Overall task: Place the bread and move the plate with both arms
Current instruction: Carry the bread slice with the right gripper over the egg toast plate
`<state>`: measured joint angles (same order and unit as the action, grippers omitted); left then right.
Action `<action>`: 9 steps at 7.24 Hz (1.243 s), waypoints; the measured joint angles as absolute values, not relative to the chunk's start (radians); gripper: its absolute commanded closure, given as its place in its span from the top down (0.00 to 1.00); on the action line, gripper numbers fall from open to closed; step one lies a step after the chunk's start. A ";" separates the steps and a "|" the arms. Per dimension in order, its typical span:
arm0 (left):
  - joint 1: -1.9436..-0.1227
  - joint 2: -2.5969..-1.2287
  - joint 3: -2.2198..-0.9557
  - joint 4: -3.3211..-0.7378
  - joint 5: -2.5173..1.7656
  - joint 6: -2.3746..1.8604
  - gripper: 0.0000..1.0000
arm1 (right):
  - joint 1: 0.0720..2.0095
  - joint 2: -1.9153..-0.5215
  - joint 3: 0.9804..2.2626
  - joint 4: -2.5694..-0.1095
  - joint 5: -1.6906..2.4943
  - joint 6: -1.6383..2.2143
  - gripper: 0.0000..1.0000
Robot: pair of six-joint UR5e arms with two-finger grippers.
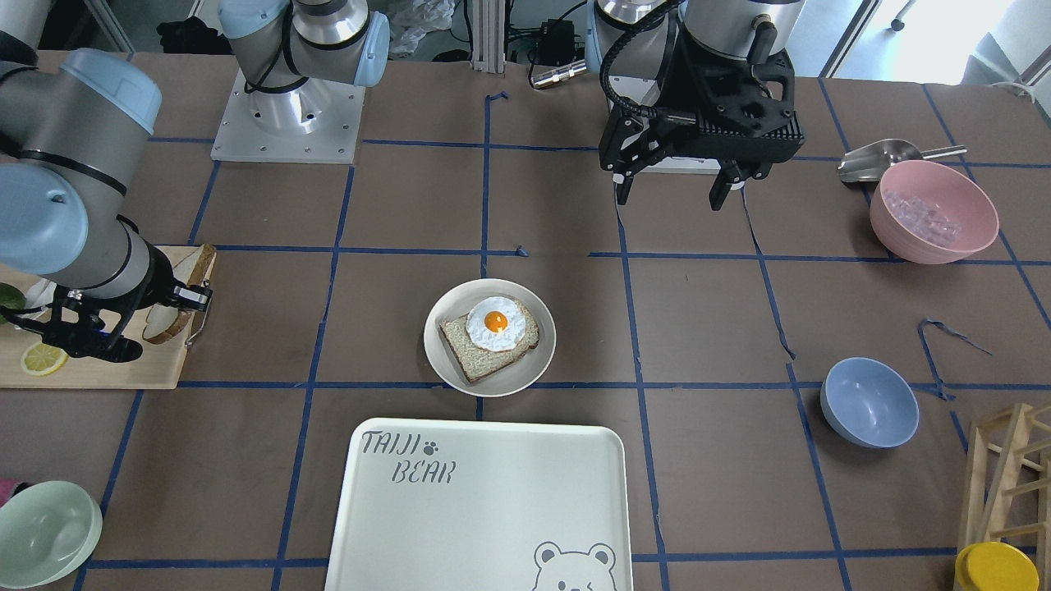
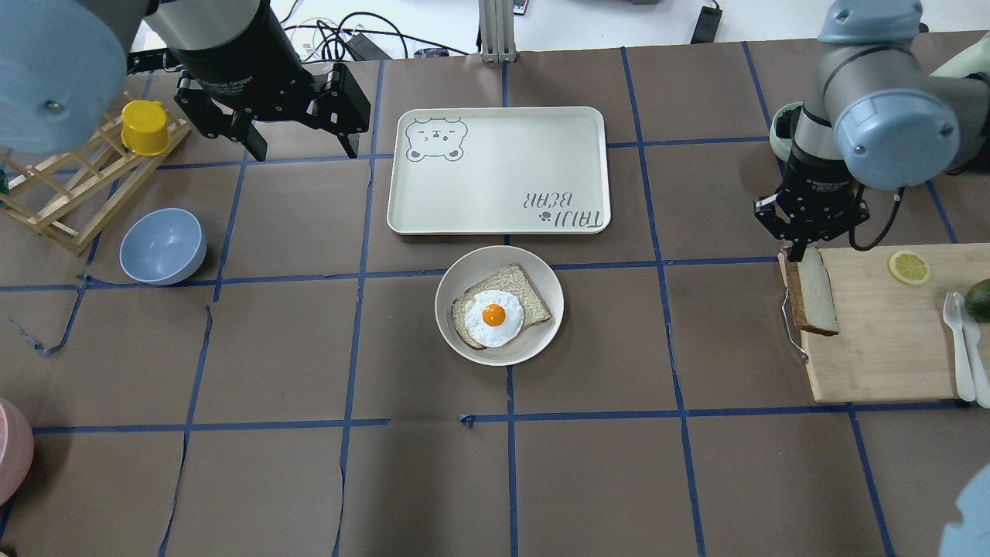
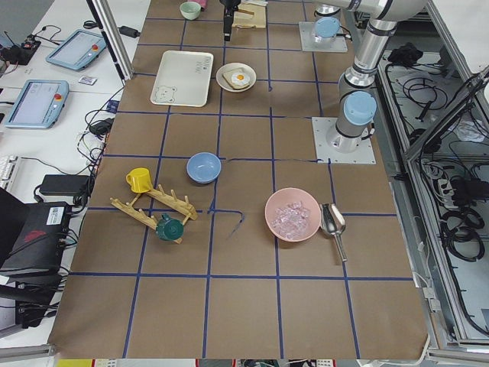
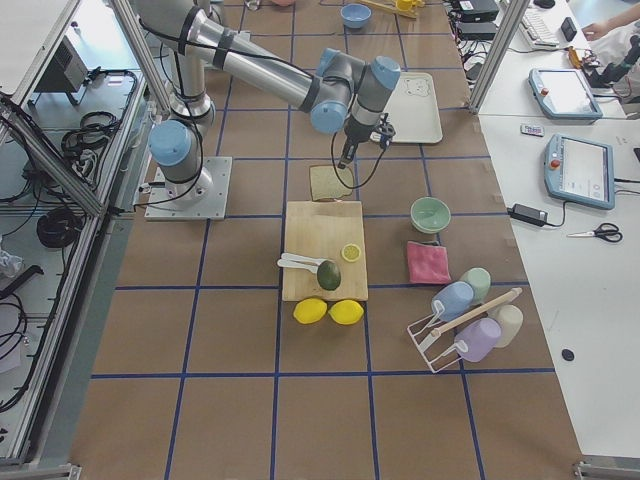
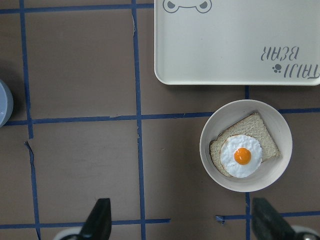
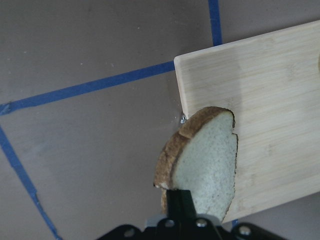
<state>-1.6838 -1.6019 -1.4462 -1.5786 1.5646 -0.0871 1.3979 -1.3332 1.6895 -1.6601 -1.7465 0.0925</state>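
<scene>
Overhead exterior: I see right gripper (image 2: 804, 249) clamped on bread (image 2: 818, 298) by one edge. The slice hangs tilted, well right of plate (image 2: 464, 267), probably headed for the egg toast (image 2: 499, 309). Left gripper (image 2: 302, 145) is wide and empty, far-left of plate, free for the move.

The bread (image 2: 816, 298), pale with brown crust, hangs tilted from the right tool (image 2: 797, 255) over the wooden board (image 2: 889, 348). The plate (image 2: 534, 340) (cream, round) sits mid-bench, holding an egg-topped slice (image 2: 530, 298).
</scene>
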 measured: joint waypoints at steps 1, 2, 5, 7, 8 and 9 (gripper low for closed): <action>-1.684 -1.602 -1.446 -1.579 1.564 -0.088 1.00 | 1.444 -1.332 1.610 -1.567 -1.728 0.155 0.00; -1.684 -1.602 -1.445 -1.579 1.564 -0.089 1.00 | 1.502 -1.327 1.552 -1.510 -1.696 0.242 0.00; -1.684 -1.602 -1.447 -1.578 1.564 -0.090 1.00 | 1.694 -1.282 1.503 -1.530 -1.559 0.544 0.00; -1.683 -1.602 -1.447 -1.578 1.565 -0.090 1.00 | 1.804 -1.219 1.490 -1.628 -1.485 0.724 0.00; -1.683 -1.602 -1.448 -1.578 1.566 -0.090 1.00 | 1.838 -1.193 1.487 -1.670 -1.456 0.790 0.00; -1.683 -1.602 -1.448 -1.578 1.567 -0.089 1.00 | 1.858 -1.175 1.486 -1.701 -1.428 0.842 0.00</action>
<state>-1.6834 -1.6019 -1.4478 -1.5785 1.5666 -0.0888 1.8579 -1.1755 1.4860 -1.7014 -1.4282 0.8417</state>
